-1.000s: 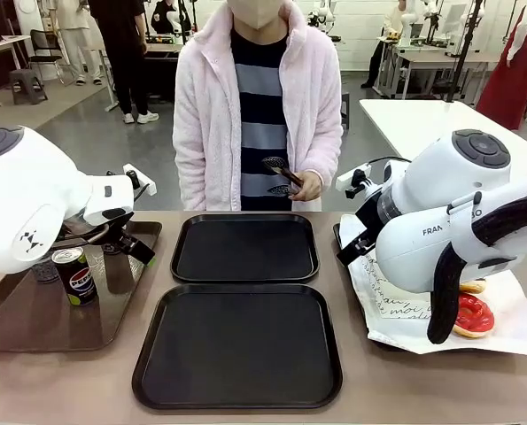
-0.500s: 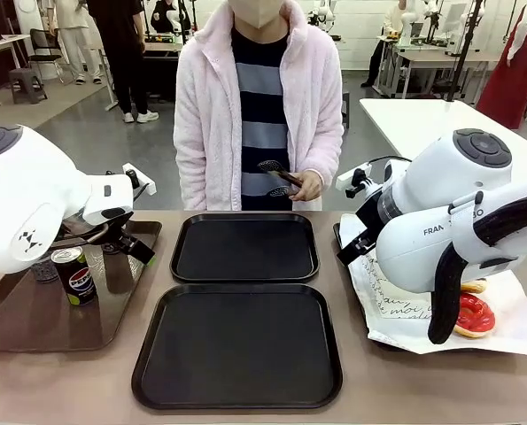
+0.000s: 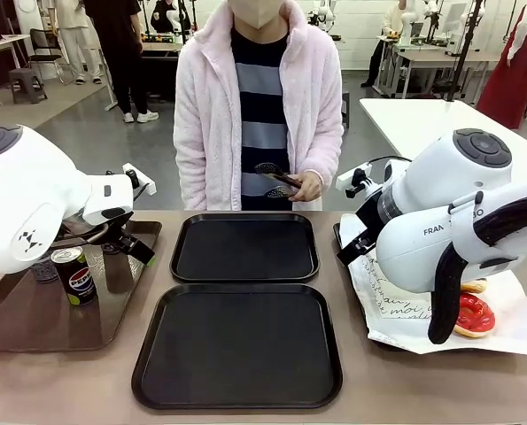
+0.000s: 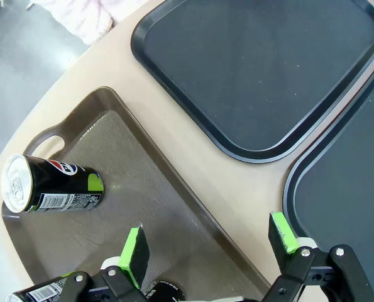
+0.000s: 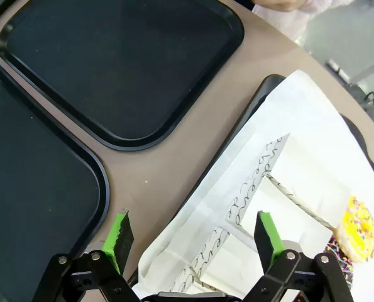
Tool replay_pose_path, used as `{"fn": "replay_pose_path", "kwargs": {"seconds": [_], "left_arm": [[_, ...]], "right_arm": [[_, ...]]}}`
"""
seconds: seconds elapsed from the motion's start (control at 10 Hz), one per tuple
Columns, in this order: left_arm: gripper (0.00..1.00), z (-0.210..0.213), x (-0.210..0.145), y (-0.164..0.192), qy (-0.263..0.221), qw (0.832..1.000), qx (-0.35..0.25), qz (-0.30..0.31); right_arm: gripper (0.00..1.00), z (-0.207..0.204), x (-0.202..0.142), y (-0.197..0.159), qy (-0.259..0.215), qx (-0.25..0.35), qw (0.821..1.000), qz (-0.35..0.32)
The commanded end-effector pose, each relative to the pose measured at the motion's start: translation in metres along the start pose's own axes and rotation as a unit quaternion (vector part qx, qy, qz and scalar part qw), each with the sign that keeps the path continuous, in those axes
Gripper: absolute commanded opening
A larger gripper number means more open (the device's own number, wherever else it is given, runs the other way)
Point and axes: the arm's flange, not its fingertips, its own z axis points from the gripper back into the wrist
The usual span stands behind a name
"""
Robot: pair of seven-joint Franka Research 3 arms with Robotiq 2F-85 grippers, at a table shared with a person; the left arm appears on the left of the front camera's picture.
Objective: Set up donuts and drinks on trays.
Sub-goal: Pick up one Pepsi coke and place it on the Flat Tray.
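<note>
The left gripper [image 4: 209, 242] hangs over the rim of the glossy brown plastic tray [image 3: 33, 329], green-padded jaws wide apart, holding nothing; the black Pepsi can [image 3: 74, 275] stands on that tray; the right gripper [image 5: 193, 233], likewise spread and unladen, hovers above the white script-printed paper [image 5: 281, 189] bearing the red-iced ring donut [image 3: 473, 316]; the far black rounded-square plastic tray [image 3: 245, 250] and the near matching tray [image 3: 238, 347] lie between the two.
</note>
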Motion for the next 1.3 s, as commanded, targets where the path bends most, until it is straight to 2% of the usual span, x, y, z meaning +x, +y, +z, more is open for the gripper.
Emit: {"fn": "replay_pose_path", "kwargs": {"seconds": [0.0, 0.1, 0.2, 0.3, 0.4, 0.8, 1.0, 1.1, 1.2], "left_arm": [[1.00, 0.000, 0.000, 0.000, 0.000, 1.000, 0.000, 0.000], [1.00, 0.000, 0.000, 0.000, 0.000, 1.000, 0.000, 0.000], [1.00, 0.024, -0.017, -0.009, 0.004, 0.999, -0.027, -0.043], [1.00, 0.047, -0.027, -0.014, 0.033, 0.997, -0.046, -0.050], [1.00, 0.066, -0.044, -0.019, 0.068, 0.993, -0.072, -0.071], [1.00, 0.124, -0.112, -0.033, 0.147, 0.983, -0.017, -0.109], [1.00, 0.142, -0.137, -0.043, 0.141, 0.985, 0.008, -0.099], [1.00, 0.138, -0.132, -0.038, 0.129, 0.988, 0.037, -0.081], [1.00, 0.150, -0.032, -0.012, 0.153, 0.983, -0.021, -0.100]], "right_arm": [[1.00, 0.000, 0.000, 0.000, 0.000, 0.000, 1.000, 0.000], [1.00, 0.000, 0.000, 0.000, 0.000, 0.000, 1.000, 0.000], [1.00, 0.000, 0.000, 0.000, 0.000, 0.000, 1.000, 0.000], [1.00, 0.026, -0.011, 0.006, -0.003, 0.025, 1.000, 0.008], [1.00, 0.052, -0.032, 0.010, 0.018, 0.035, 0.999, 0.012], [1.00, 0.133, -0.125, 0.044, 0.124, -0.036, 0.989, 0.069], [1.00, 0.158, -0.163, 0.060, 0.133, -0.045, 0.986, 0.093], [1.00, 0.155, -0.164, 0.057, 0.119, -0.042, 0.989, 0.082], [1.00, 0.141, -0.157, 0.048, 0.104, -0.071, 0.989, 0.078]]}}
